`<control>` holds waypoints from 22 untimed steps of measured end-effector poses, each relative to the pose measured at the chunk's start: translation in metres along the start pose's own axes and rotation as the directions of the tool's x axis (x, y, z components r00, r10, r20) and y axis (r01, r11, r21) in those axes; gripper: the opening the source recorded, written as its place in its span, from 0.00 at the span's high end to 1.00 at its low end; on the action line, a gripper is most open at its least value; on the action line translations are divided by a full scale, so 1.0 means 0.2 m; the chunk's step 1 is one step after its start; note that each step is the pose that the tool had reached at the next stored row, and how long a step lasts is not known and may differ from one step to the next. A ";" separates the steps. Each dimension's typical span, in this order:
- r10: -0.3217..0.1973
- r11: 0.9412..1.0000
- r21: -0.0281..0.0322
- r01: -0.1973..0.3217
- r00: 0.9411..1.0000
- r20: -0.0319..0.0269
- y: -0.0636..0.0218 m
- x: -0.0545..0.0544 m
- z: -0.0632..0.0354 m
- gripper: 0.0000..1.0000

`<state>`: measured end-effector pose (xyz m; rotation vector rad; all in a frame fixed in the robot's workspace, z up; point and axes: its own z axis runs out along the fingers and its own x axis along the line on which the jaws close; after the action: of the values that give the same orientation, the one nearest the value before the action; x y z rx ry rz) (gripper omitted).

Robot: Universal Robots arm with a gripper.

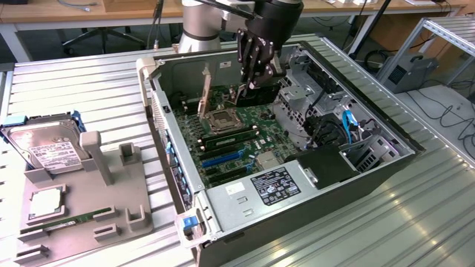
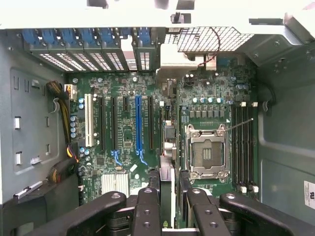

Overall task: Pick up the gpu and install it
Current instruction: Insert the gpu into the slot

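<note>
Ribbed silver metal worktop (image 1: 89,83) underfoot of everything, glinting under even overhead light. Beyond it, a long wooden desk (image 1: 82,12) along the back, with a cable lying on top. Dark floor (image 1: 52,47) beneath, crossed by the legs of an office chair (image 1: 104,34). At the exterior view's right, an aluminium frame (image 1: 445,33), a grey box (image 1: 406,72) and loose black cables (image 1: 453,114).

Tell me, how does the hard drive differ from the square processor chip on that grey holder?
The hard drive is the bigger, a rectangle with a white label; the processor chip is a small plain square. The hard drive sits in a blue-tabbed caddy; the processor chip lies bare. The hard drive looks propped at a slant, the processor chip flat. Both are silver and rest on the grey holder.
</note>
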<state>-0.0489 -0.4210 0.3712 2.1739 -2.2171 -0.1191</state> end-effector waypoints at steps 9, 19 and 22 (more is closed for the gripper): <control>-0.001 0.999 0.038 0.001 1.000 0.001 0.000 0.00 0.002 0.74; -0.002 0.998 0.062 0.002 1.000 0.001 0.001 0.00 0.003 0.74; -0.002 0.998 0.061 0.002 1.000 0.001 0.001 0.00 0.003 0.74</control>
<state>-0.0491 -0.4213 0.3706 2.2069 -2.2487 -0.0528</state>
